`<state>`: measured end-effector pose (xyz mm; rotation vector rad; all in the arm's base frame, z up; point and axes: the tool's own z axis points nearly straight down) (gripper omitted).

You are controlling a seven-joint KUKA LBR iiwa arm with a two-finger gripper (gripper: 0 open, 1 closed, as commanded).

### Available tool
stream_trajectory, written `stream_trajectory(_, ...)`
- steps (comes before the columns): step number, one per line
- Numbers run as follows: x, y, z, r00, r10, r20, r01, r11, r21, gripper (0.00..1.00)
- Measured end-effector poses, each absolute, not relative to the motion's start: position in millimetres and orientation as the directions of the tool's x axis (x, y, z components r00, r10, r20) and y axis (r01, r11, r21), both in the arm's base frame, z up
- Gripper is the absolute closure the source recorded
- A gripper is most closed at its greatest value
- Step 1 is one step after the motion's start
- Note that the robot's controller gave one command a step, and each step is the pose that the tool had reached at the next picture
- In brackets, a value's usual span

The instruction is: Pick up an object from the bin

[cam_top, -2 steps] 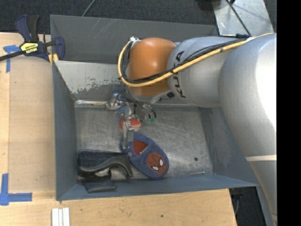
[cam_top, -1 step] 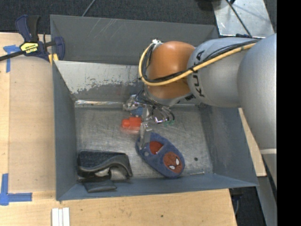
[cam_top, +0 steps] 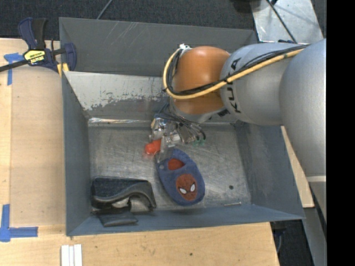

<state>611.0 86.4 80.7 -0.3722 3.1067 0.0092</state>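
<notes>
Where the end effector [cam_top: 168, 136] sits low over the bin floor, a small red object [cam_top: 151, 147] lies just at its left side, a little nearer the camera than the metal tip. Red piece and end effector appear to touch or nearly touch; cannot tell which from this angle. The red object rests on the floor, not lifted. Its kind is not clear: a small, lumpy, red-orange thing.

State of the end effector: cannot tell whether it is clenched or released, as the wrist hardware crowds the tip. Nothing can be seen grasped in it.

Directly below the end effector, toward the near wall, lies a blue slipper [cam_top: 181, 180] with a red spider-mask face on its toe and a red patch in its opening. Its heel end comes up close under the end effector and next to the red object; the toe points away, toward the near wall.

Well off to the lower left of the end effector, in the near-left corner, sits a dark slipper [cam_top: 119, 193] with a pale lining.

Grey bin [cam_top: 75, 148] floor to the right of the end effector is bare metal.

Above the end effector is the rounded orange cover [cam_top: 197, 76] on the wrist, with a yellow cable [cam_top: 166, 85] looped round it, and behind that the grey arm [cam_top: 277, 87] coming in from the right.
</notes>
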Motion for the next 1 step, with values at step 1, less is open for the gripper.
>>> stream_trajectory(1,603.3,84.0,214.1,-0.968,-0.251,-0.013,-0.251,0.968,-0.002,1.0)
